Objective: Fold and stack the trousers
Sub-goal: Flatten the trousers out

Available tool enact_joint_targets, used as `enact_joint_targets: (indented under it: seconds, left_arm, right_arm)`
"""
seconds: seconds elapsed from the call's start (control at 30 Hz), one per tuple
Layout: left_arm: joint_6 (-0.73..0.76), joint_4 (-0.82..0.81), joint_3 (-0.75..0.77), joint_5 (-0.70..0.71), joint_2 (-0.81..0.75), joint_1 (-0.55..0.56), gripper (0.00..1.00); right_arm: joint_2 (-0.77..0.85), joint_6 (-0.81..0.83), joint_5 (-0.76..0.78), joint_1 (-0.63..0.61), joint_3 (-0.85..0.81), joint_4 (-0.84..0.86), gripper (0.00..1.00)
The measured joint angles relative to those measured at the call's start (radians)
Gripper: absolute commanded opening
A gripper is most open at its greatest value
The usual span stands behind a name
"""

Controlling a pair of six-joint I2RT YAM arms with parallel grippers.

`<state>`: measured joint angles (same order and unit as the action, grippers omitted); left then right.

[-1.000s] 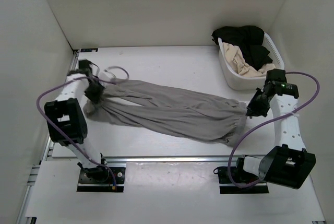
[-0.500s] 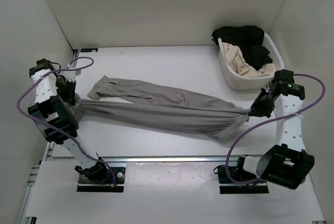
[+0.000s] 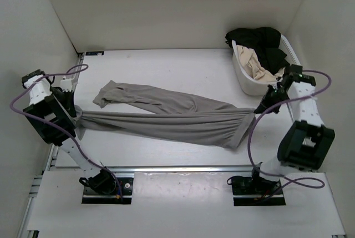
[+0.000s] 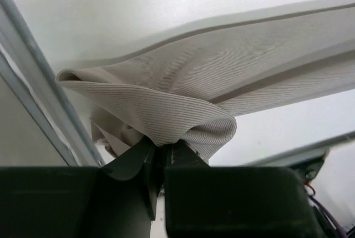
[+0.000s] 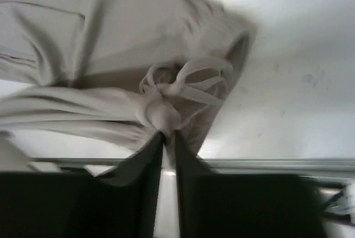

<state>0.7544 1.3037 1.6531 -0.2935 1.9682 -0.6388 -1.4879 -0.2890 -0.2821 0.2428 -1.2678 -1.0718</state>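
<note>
The grey-taupe trousers (image 3: 172,117) are stretched across the table between my two grippers. My left gripper (image 3: 76,111) is shut on the end of the near leg (image 4: 183,121) at the table's left edge. My right gripper (image 3: 259,106) is shut on the waistband with its drawstring (image 5: 166,105) at the right, beside the basket. The near leg is pulled taut and lifted a little. The far leg (image 3: 119,92) lies slack on the table, its cuff free at the left.
A white basket (image 3: 249,85) at the back right holds a black garment (image 3: 260,41) and a beige-cream garment (image 3: 256,66). White walls close in the left, back and right sides. A metal rail (image 3: 177,168) runs along the near edge.
Both grippers have pulled apart, the left one outward to the left edge, the right one back toward the basket. The trousers were already stretched out and are now pulled tauter.
</note>
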Motion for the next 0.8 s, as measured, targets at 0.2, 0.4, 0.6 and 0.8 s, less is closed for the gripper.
enact_joint_targets:
  seconds: [0.2,0.4,0.6,0.8]
  left_arm:
    - [-0.034,-0.002,0.075,-0.018,0.14,0.014,0.22]
    - [-0.041,0.003,0.069,-0.019,0.145,0.014,0.24]
    - [-0.045,0.003,0.035,-0.018,0.145,0.014,0.26]
    - [-0.045,0.002,0.026,-0.018,0.144,0.014,0.27]
  right_arm:
    - [-0.204,0.015,0.073,-0.13,-0.26,0.03,0.93]
    - [-0.006,-0.026,0.172,-0.19,-0.117,0.047,0.92]
    - [0.301,-0.201,0.178,-0.396,0.282,0.106,0.91]
    - [0.216,-0.389,0.192,-0.586,0.451,0.21,0.93]
